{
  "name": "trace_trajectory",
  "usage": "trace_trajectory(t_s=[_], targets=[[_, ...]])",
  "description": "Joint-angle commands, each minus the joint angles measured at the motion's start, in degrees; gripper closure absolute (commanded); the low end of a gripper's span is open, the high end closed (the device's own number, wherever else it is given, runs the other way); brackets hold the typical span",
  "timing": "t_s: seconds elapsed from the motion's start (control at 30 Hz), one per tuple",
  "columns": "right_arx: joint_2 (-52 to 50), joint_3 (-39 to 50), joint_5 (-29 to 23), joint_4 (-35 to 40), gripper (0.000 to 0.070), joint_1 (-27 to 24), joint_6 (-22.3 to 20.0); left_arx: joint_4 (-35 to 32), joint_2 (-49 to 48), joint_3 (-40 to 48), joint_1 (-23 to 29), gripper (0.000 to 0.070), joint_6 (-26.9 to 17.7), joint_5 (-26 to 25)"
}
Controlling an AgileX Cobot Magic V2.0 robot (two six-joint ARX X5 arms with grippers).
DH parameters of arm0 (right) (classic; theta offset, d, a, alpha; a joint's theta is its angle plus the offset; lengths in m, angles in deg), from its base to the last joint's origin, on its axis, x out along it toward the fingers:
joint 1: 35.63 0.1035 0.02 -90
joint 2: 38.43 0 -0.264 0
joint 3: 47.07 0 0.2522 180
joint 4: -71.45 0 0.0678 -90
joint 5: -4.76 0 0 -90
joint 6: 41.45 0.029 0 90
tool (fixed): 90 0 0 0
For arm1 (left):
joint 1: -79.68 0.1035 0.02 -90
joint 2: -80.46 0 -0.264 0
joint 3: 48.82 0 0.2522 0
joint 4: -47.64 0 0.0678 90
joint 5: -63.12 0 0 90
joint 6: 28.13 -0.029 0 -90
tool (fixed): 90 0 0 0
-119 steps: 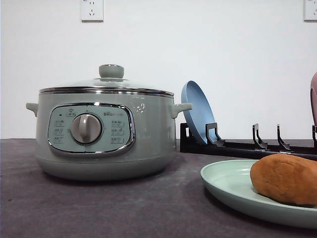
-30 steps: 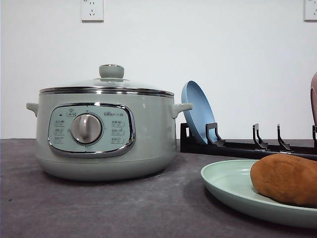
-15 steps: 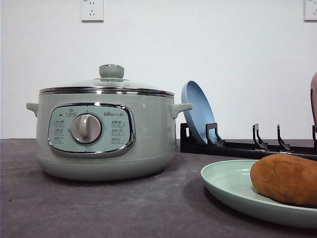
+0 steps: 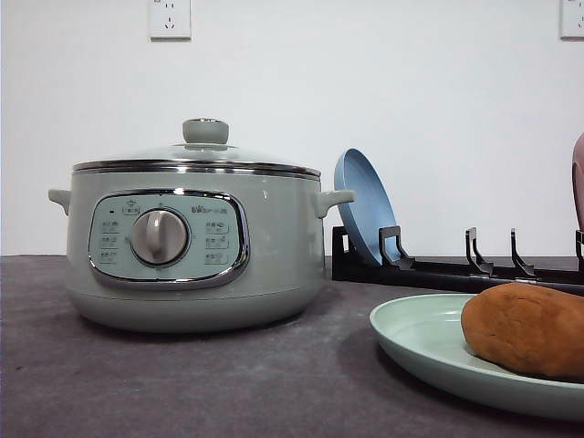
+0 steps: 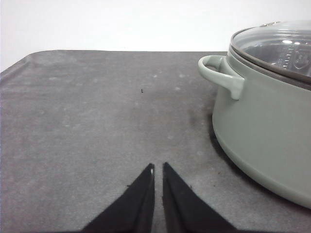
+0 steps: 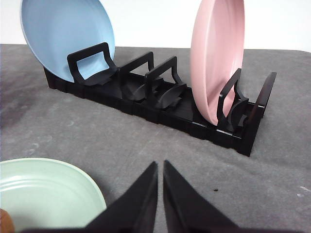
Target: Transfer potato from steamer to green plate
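Observation:
The orange-brown potato (image 4: pixel 525 328) lies on the pale green plate (image 4: pixel 415 338) at the front right of the table. To its left stands the sage-green steamer (image 4: pixel 192 246) with its glass lid and green knob on. My left gripper (image 5: pixel 158 168) is shut and empty above the grey mat, with the steamer (image 5: pixel 265 111) and its side handle off to one side. My right gripper (image 6: pixel 160 165) is shut and empty too, near the rim of the green plate (image 6: pixel 53 187), where a sliver of potato (image 6: pixel 5 221) shows at the frame's edge.
A black dish rack (image 6: pixel 160 102) stands behind the plate, holding a blue plate (image 6: pixel 65 39) and a pink plate (image 6: pixel 216 53) upright. In the front view the rack (image 4: pixel 456 265) and blue plate (image 4: pixel 365 205) sit right of the steamer. Bare grey mat (image 5: pixel 87 111) lies left of the steamer.

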Motion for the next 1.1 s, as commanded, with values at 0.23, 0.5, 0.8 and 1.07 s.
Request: trace_trajectory(t_s=[0.23,0.5,0.8,1.07], targets=[[-0.1,0.3,0.0,0.6,0.0691,0.0,0.7,0.3,-0.1,1.2,0.0,0.0674,0.1,0.3],[-0.1,0.3,0.0,0.6,0.0691,0.0,0.7,0.3,-0.1,1.2,0.0,0.0674,0.1,0.3],[-0.1,0.3,0.0,0.6,0.0691,0.0,0.7,0.3,-0.1,1.2,0.0,0.0674,0.1,0.3],[-0.1,0.3,0.0,0.6,0.0691,0.0,0.7,0.3,-0.1,1.2,0.0,0.0674,0.1,0.3]])
